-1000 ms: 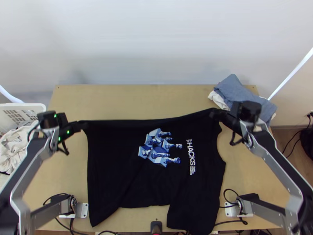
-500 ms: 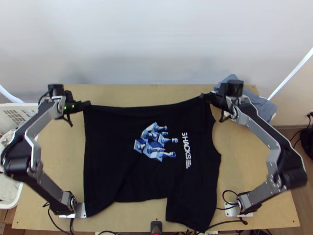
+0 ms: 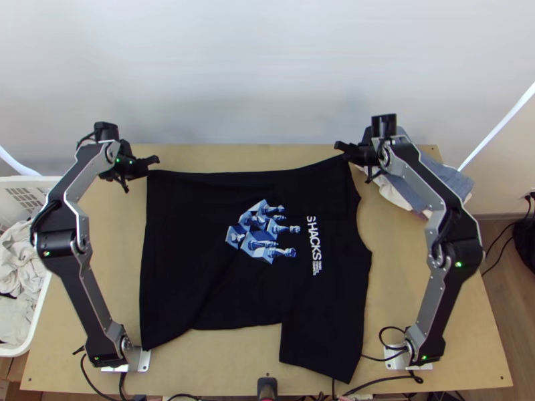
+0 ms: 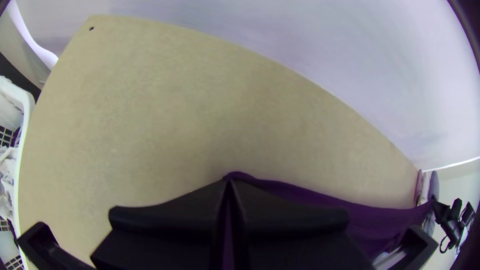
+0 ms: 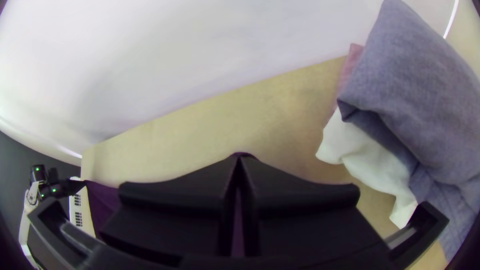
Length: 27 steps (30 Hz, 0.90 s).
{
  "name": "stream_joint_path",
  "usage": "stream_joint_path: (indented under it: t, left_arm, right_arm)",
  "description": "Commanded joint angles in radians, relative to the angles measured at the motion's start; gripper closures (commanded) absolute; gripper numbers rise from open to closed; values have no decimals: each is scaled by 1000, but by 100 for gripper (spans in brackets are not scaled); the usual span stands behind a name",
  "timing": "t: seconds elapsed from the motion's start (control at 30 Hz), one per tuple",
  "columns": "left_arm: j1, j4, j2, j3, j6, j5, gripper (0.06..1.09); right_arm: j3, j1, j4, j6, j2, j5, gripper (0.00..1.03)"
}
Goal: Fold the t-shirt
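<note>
The white basket stands at the left side of the tabletop, with slots in its wall. Inside is a loose, crumpled heap of whitish cloth, with a small dark bit among it. The left wrist view also shows the basket's rim and some of the pale cloth within.

The black t-shirt lies spread across the middle of the tabletop, its blue and white print facing up. Its far edge runs nearly straight between the two grippers, and its near edge is uneven, one part on the right coming closer to the near side of the tabletop.

The left gripper has its fingers together, pinching the t-shirt's far left corner. The right gripper is closed in the same way on the far right corner.

At the tabletop's far right is a pile: a blue-grey cloth on top, a white cloth jutting out beneath it, and a pink edge beside them in the right wrist view.
</note>
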<state>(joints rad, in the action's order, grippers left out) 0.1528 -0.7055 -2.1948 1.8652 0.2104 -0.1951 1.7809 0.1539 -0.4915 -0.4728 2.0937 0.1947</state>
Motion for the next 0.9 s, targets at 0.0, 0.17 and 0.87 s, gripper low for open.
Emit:
stream_joint_path:
  t: [0.0, 0.17, 0.87]
  left_arm:
    - [16, -114, -57, 143, 40, -37, 105]
    - [22, -362, -51, 279, 46, -147, 105]
    - [146, -450, 314, -143, -131, -314, 105]
  right_arm:
    - [124, -13, -85, -40, 40, -5, 100]
    - [219, -7, -254, -76, 40, 5, 100]
    - [-100, 26, -418, 7, -238, 6, 100]
